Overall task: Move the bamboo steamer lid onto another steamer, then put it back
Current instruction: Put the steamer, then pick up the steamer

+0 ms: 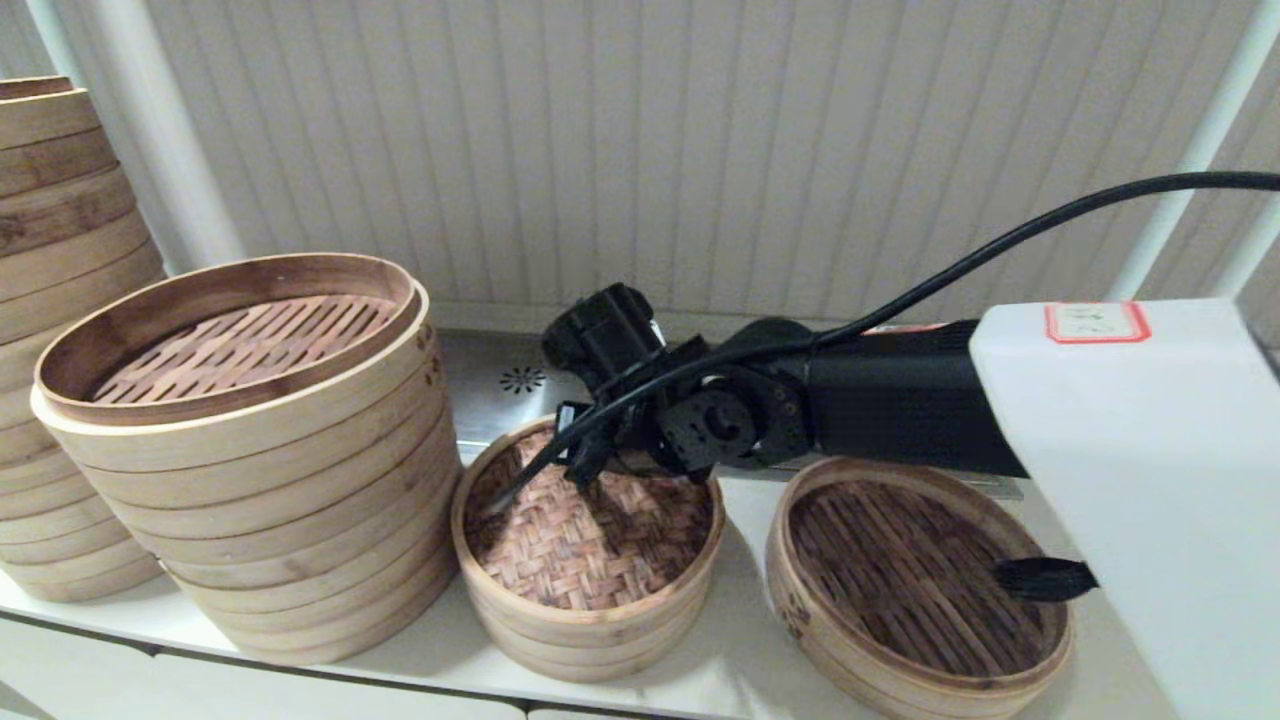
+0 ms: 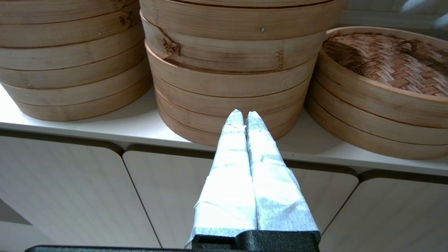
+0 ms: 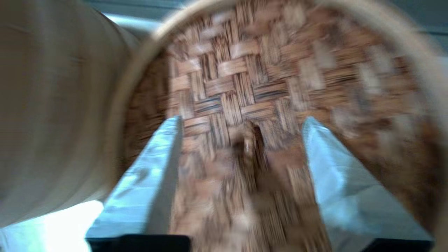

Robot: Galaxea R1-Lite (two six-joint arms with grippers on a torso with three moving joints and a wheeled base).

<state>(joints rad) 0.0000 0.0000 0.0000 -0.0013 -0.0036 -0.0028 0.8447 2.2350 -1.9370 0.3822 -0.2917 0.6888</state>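
The bamboo steamer lid (image 1: pixel 590 545), a brown woven panel in a pale hoop, lies on a low pale basket in the middle of the shelf; that basket's floor is hidden. No basket with a white liner shows. My right gripper (image 1: pixel 588 462) hangs low over the lid's back part. In the right wrist view it (image 3: pixel 242 119) is open, its fingers straddling a small dark loop (image 3: pixel 250 140) at the centre of the lid (image 3: pixel 245 70), not closed on it. My left gripper (image 2: pixel 244 113) is shut and empty, parked in front of the shelf edge below the tall stack.
A tall stack of pale tiers (image 1: pixel 270 500) with a slatted top stands just left of the lid. Another stack (image 1: pixel 60 300) is at far left. A low basket with a dark slatted floor (image 1: pixel 920 580) sits right. The white shelf edge (image 2: pixel 105 134) runs along the front.
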